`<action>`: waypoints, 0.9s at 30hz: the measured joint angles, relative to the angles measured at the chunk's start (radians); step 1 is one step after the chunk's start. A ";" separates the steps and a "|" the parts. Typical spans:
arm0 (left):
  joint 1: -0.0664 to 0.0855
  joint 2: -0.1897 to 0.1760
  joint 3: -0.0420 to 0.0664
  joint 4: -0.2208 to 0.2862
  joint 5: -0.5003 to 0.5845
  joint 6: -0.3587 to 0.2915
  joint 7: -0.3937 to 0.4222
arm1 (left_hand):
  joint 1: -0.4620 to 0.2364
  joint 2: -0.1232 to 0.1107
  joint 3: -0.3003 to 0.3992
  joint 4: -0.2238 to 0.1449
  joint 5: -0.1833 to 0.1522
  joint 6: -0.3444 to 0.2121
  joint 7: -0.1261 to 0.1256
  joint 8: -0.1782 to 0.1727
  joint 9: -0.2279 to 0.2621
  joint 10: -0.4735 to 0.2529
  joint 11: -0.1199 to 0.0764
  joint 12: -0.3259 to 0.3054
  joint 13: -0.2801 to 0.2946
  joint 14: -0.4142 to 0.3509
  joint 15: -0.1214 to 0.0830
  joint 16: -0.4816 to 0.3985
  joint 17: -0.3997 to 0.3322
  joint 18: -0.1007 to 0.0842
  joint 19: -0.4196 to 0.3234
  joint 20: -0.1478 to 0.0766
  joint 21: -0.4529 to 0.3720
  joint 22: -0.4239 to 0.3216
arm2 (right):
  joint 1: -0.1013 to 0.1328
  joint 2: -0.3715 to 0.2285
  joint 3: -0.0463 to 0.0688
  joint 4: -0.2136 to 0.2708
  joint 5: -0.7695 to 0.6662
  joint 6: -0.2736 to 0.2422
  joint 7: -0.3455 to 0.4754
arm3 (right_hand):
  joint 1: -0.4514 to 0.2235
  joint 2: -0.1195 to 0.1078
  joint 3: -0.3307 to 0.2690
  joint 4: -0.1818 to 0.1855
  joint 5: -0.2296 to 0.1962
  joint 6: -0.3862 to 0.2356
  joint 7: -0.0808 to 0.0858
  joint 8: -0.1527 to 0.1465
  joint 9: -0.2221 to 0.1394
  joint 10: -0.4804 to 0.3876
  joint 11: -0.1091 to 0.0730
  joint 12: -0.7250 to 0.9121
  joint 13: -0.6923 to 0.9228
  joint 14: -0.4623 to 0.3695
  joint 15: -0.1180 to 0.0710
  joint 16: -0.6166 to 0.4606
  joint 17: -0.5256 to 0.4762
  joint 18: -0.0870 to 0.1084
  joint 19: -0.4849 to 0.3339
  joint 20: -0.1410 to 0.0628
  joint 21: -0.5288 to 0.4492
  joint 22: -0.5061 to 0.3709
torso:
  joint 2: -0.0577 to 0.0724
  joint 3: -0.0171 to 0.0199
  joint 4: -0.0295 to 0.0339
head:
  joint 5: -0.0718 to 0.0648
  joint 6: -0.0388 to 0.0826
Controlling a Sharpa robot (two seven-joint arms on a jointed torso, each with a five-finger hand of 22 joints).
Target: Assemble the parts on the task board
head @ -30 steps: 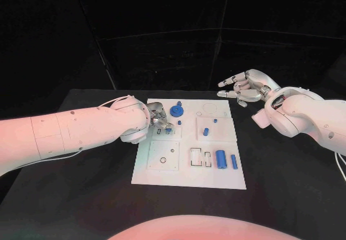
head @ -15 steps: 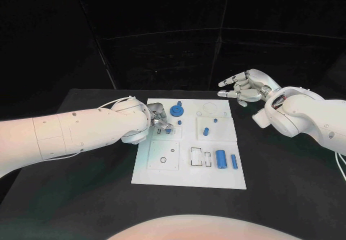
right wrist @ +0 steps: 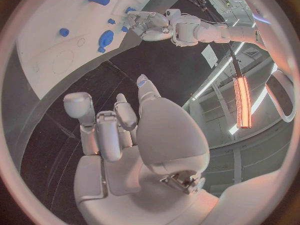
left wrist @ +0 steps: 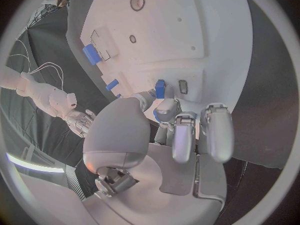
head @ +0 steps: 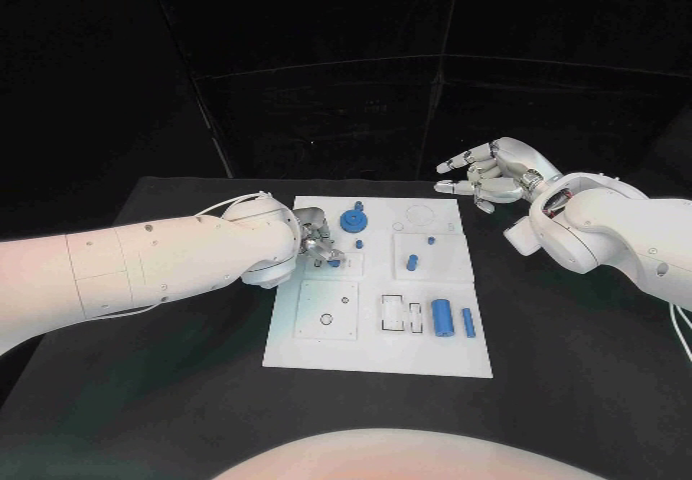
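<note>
Left hand (head: pixel 319 247) pinching small blue plastic peg (left wrist: pixel 160 89) at my fingertips, over white task board (head: pixel 368 350). Next: align, press into slot. Right hand (head: pixel 489 176) released, idle.

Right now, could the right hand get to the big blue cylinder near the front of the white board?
Probably yes: the right hand hovers empty off the board's far right corner, and nothing lies between it and the big blue cylinder.
</note>
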 measured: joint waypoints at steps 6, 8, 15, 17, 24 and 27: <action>0.001 0.000 0.001 0.000 -0.001 0.008 -0.004 | -0.001 0.001 0.000 0.000 0.000 0.000 0.000 0.000 0.001 0.000 0.000 0.000 -0.001 0.000 0.000 0.000 0.000 0.000 0.000 0.000 0.000 0.000 | 0.000 0.001 0.000 -0.001 0.000 0.001 0.000 | 0.000 0.000 0.000 0.000 0.000 0.000 0.000 0.000 0.000 0.000 0.000 0.000 0.000 0.000 0.000 0.000 0.000 0.000 0.000 0.000 0.000 0.000 | 0.000 0.0001 0.0000 | 0.000 -0.001; 0.001 0.000 0.001 -0.001 -0.001 0.010 -0.005 | -0.001 0.001 0.000 0.000 0.000 0.000 0.000 0.000 0.001 0.000 0.000 0.000 -0.001 0.000 0.000 0.000 0.000 0.000 0.000 0.000 0.000 0.000 | 0.000 0.002 0.000 -0.001 0.000 0.001 0.000 | 0.000 0.000 0.000 0.000 0.000 0.000 0.000 0.000 0.000 0.000 0.000 0.000 0.000 0.000 0.000 0.000 0.000 0.000 0.000 0.000 0.000 0.000 | 0.000 0.0001 0.0000 | 0.000 -0.002; 0.001 0.000 0.001 0.000 -0.001 0.017 -0.008 | -0.001 0.001 0.000 0.000 0.000 0.000 0.000 -0.001 0.002 0.000 0.000 0.000 -0.001 0.000 0.000 0.000 0.000 0.000 0.000 0.000 0.000 0.000 | 0.000 0.003 0.000 -0.002 0.000 0.002 0.001 | 0.000 0.000 0.000 0.000 0.000 0.000 0.000 0.000 0.000 0.000 0.000 0.000 -0.001 0.000 0.000 0.000 0.000 0.000 0.000 0.000 0.000 0.000 | 0.000 0.0001 0.0000 | 0.001 -0.003; 0.001 0.001 0.001 -0.001 -0.001 0.019 -0.009 | -0.001 0.001 0.003 0.003 0.000 0.000 0.000 0.001 0.007 0.000 0.000 0.000 -0.001 0.000 0.000 0.000 0.000 0.000 0.000 0.000 0.004 0.000 | 0.000 0.003 0.000 -0.002 0.000 0.002 0.001 | 0.000 0.000 0.000 0.000 0.000 0.000 0.000 0.000 0.000 0.000 0.000 0.000 -0.001 0.000 0.000 0.000 0.000 0.000 0.000 0.000 0.000 0.000 | 0.000 0.0001 0.0000 | 0.002 -0.003; 0.002 0.008 0.002 -0.009 -0.002 0.029 -0.013 | -0.039 -0.015 0.039 -0.014 0.000 0.011 -0.011 0.019 0.018 0.006 -0.006 0.004 0.004 0.000 0.000 0.000 0.000 0.000 0.000 0.000 0.004 0.001 | 0.000 0.004 0.000 -0.002 0.000 0.003 0.002 | 0.000 0.000 0.000 0.000 0.000 0.000 0.000 0.000 0.000 0.000 0.000 0.000 -0.001 0.000 0.000 0.000 0.000 0.000 0.000 0.000 0.000 0.000 | 0.000 0.0001 0.0000 | 0.002 -0.005; 0.003 0.012 0.002 -0.013 -0.003 0.035 -0.015 | -0.059 -0.018 0.059 -0.030 -0.001 0.020 -0.017 0.024 0.024 0.010 -0.009 0.008 0.006 0.001 -0.001 0.000 0.000 0.000 0.003 -0.003 0.008 0.001 | 0.000 0.004 0.000 -0.002 0.000 0.003 0.002 | 0.000 0.000 0.000 0.000 0.000 0.000 0.000 0.000 0.000 0.000 0.000 0.000 -0.001 0.000 0.000 0.000 0.000 0.000 0.000 0.000 0.000 0.000 | 0.000 0.0002 0.0000 | 0.002 -0.006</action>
